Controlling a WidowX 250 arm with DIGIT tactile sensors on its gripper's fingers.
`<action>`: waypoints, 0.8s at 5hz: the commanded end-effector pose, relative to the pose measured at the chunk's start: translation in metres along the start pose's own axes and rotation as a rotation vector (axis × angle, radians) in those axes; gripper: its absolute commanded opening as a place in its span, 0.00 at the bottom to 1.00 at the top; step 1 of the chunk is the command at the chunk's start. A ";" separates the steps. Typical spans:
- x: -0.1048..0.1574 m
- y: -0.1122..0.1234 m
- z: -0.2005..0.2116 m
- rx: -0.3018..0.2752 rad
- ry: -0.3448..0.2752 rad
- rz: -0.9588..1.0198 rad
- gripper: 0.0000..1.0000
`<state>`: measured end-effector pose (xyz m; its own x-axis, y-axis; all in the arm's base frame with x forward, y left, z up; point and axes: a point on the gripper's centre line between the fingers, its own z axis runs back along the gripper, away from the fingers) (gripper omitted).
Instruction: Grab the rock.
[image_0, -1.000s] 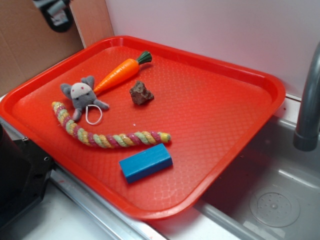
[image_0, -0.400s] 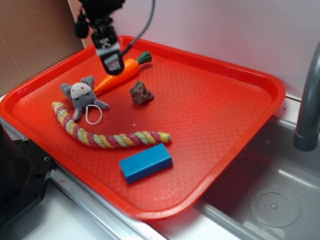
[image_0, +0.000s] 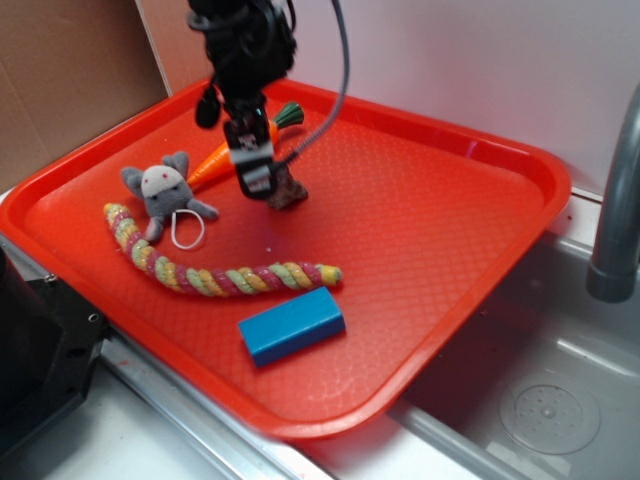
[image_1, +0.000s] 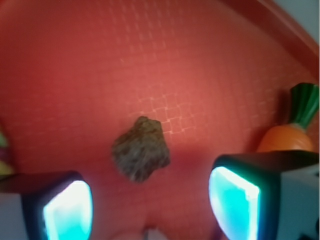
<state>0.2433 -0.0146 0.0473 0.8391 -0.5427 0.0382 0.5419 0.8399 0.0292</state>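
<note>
Rock (image_1: 140, 155) lies on the red tray (image_0: 440, 250), just right of the toy carrot (image_0: 215, 160) and apart from the grey plush mouse (image_0: 163, 193). End effector (image_0: 256, 172) hangs close over it, fingers (image_1: 235, 200) spread wide with nothing held; in the wrist view the rock sits between them, slightly ahead. A rope toy (image_0: 215, 275) and blue block (image_0: 291, 325) lie nearer the tray's front.

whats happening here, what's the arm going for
The gripper hangs open above the rock, which lies on the red tray between the two fingers in the wrist view. Nothing is grasped yet. The toy carrot lies just off to one side, and the plush mouse, rope toy and blue block sit untouched.
</note>
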 end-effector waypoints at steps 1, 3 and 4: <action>0.008 -0.004 -0.015 0.054 0.029 -0.005 0.97; 0.008 -0.004 -0.011 0.053 0.027 -0.016 0.00; 0.006 -0.001 -0.002 0.047 0.017 0.017 0.00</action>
<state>0.2390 -0.0155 0.0316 0.8483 -0.5275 -0.0457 0.5294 0.8469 0.0495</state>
